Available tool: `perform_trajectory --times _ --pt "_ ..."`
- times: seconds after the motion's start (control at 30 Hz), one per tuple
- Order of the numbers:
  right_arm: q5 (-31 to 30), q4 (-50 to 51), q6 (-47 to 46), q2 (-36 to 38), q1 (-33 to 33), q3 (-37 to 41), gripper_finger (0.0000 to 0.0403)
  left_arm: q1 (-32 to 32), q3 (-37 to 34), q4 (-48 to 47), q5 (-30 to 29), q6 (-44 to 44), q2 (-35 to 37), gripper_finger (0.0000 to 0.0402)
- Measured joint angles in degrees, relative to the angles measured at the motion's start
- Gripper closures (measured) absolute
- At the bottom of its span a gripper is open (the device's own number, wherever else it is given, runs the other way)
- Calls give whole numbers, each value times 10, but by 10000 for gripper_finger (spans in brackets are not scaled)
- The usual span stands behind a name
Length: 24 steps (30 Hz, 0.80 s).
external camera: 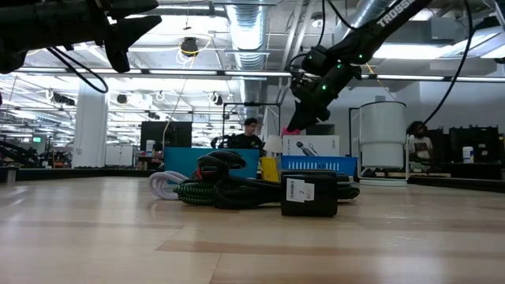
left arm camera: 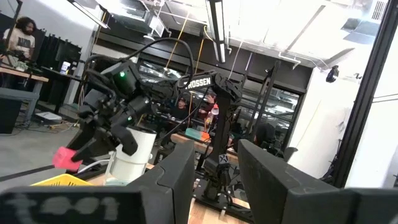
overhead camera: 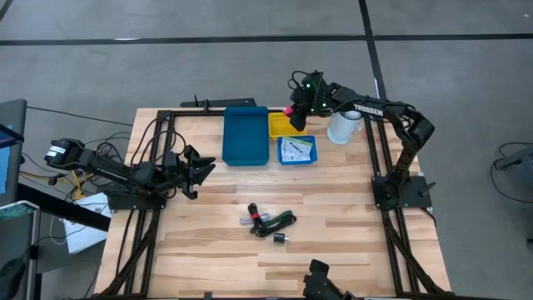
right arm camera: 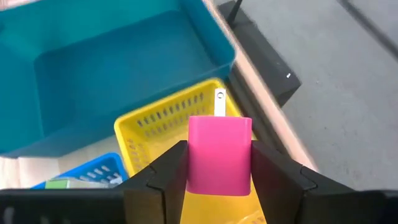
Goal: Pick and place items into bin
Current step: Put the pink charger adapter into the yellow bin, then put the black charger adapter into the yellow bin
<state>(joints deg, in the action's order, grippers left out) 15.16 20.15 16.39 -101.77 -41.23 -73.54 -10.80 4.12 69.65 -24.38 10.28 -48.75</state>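
Pink rounded-block plug [right arm camera: 219, 154] with a metal prong is clamped between the right gripper [right arm camera: 217, 177] fingers, held above the yellow slotted plastic basket [right arm camera: 163, 115] beside the smooth teal bin [overhead camera: 246, 135]. Coiled cables [overhead camera: 273, 222] and a black adapter [external camera: 308, 196] are left mid-table on bare wood. Left gripper [overhead camera: 200, 171] is parked at the table's left side, fingers spread, nothing held

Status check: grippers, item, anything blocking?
Right gripper shut on pink charger, above yellow basket. Left gripper open, parked. Nothing blocking.
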Motion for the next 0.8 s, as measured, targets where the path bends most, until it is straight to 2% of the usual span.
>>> perform_trajectory --times 0.43,0.57,0.8 --pt "-7 -2 6 -62 14 -2 233 0 0 -4 0 0 0 290" --pt "-32 -2 6 -63 15 -3 221 0 0 -8 0 0 0 290" --pt "-35 13 6 -63 24 -24 196 0 0 -8 0 0 0 290"
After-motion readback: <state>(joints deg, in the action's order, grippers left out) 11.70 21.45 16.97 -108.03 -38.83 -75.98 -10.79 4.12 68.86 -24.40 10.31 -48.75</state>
